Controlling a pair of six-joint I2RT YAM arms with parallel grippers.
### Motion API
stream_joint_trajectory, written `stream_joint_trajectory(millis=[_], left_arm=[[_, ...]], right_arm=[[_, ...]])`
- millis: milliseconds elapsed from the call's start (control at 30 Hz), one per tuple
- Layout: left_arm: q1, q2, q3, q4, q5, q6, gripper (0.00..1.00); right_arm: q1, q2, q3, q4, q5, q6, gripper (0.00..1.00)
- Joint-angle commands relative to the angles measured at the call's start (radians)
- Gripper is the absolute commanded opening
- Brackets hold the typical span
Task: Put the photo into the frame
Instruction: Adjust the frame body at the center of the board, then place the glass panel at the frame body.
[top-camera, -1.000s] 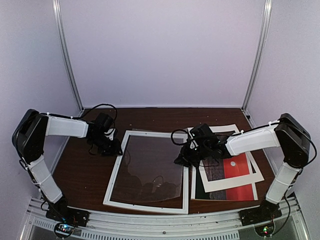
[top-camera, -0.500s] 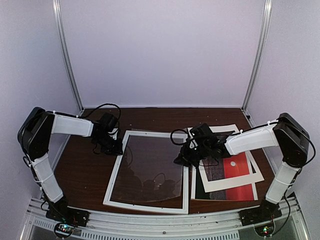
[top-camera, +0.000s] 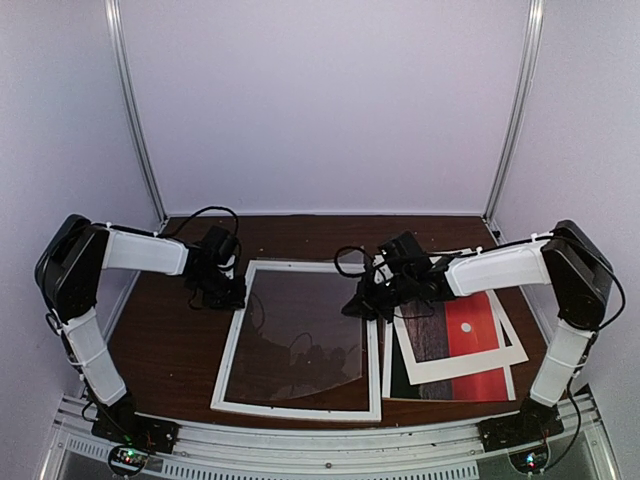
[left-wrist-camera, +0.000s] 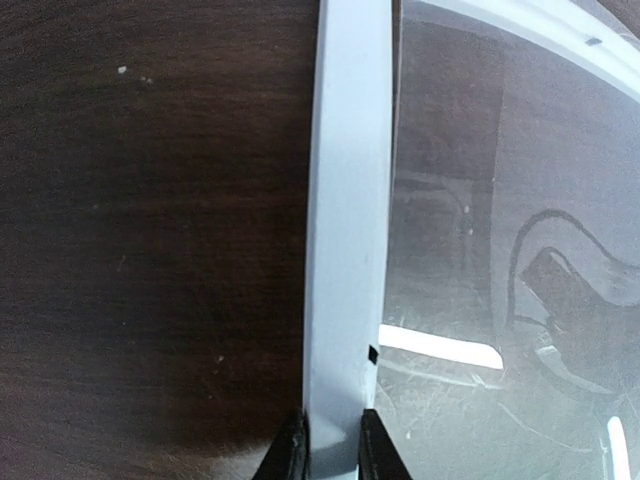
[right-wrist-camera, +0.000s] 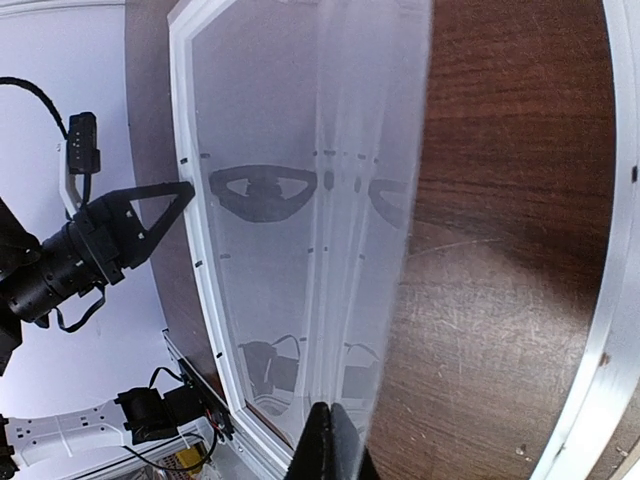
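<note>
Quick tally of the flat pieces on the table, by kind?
white frame: 1
clear sheet: 1
white mat with window: 1
sunset photo: 1
Total: 4

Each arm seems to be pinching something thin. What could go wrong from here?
The right gripper pinches the clear sheet only at its edge, with the sheet tilted up out of the frame; it could slip out or bend. The left gripper clamps one thin rail, so the frame might skid or twist as the sheet comes away. The photo lies partly under the white mat, which could be dragged along later.
</note>
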Motion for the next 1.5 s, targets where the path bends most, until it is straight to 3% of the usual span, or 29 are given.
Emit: stream_joint_trajectory(millis=[0, 500, 600, 800, 967, 1467], left_arm=[[0.009, -0.019, -0.053, 0.059, -0.106, -0.089, 0.04], [0.010, -0.105, -0.165, 0.089, -0.059, -0.125, 0.05], [0.010, -0.130, -0.185, 0.092, -0.055, -0.130, 0.11], [0.010, -0.161, -0.162, 0.079, -0.072, -0.100, 0.37], [0.011, -0.179, -0.126, 0.056, -0.109, -0.062, 0.51], [0.078, -0.276, -0.088, -0.007, -0.131, -0.027, 0.69]], right_arm=[[-0.006, 0.025, 0.055, -0.050, -0.048, -0.075, 0.00], [-0.013, 0.048, 0.113, -0.114, -0.100, -0.155, 0.00], [-0.012, 0.042, 0.118, -0.106, -0.114, -0.153, 0.00], [-0.013, 0.039, 0.121, -0.066, -0.154, -0.112, 0.00], [-0.012, 0.035, 0.112, 0.010, -0.195, -0.041, 0.00], [-0.011, -0.043, 0.152, 0.070, -0.236, 0.035, 0.00]])
